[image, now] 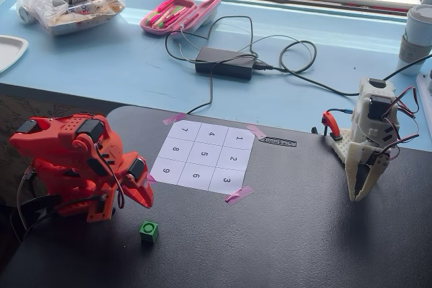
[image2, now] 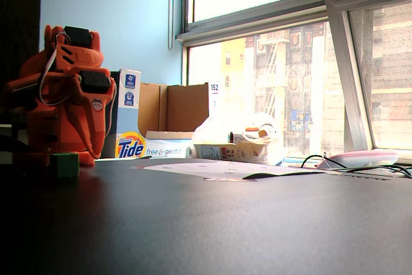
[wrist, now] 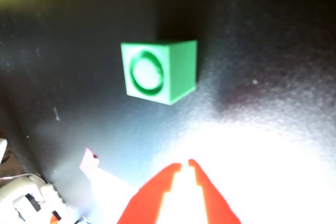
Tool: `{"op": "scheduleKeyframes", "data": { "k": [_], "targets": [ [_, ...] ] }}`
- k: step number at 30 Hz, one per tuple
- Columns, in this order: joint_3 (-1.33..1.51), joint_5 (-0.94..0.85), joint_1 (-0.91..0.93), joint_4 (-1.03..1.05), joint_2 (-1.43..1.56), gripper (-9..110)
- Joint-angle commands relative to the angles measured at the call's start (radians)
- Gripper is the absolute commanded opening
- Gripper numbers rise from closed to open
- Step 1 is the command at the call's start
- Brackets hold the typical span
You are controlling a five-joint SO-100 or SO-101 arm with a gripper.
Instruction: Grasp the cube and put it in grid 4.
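Cube (image: 149,231) sits on the dark counter (image: 304,234), near the red arm's jaws (wrist: 185,165), which are nearly closed and empty. Judged light, rigid, smooth plastic; grip 2 opposite flat sides.

Daylight pours through the windows (image2: 270,62); the wrist view is blurred, with blown-out glare on the table (wrist: 252,150).
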Motion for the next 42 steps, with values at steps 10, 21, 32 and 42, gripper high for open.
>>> {"op": "scheduleKeyframes", "data": {
  "k": [10, 21, 32, 42],
  "targets": [
    [-0.003, -0.002, -0.008, 0.052, -0.005, 0],
    [-0.005, -0.032, -0.051, 0.048, -0.005, 1],
    [-0.005, -0.032, -0.054, 0.048, -0.005, 0],
    [-0.005, -0.032, -0.055, 0.038, -0.005, 0]
  ]
}}
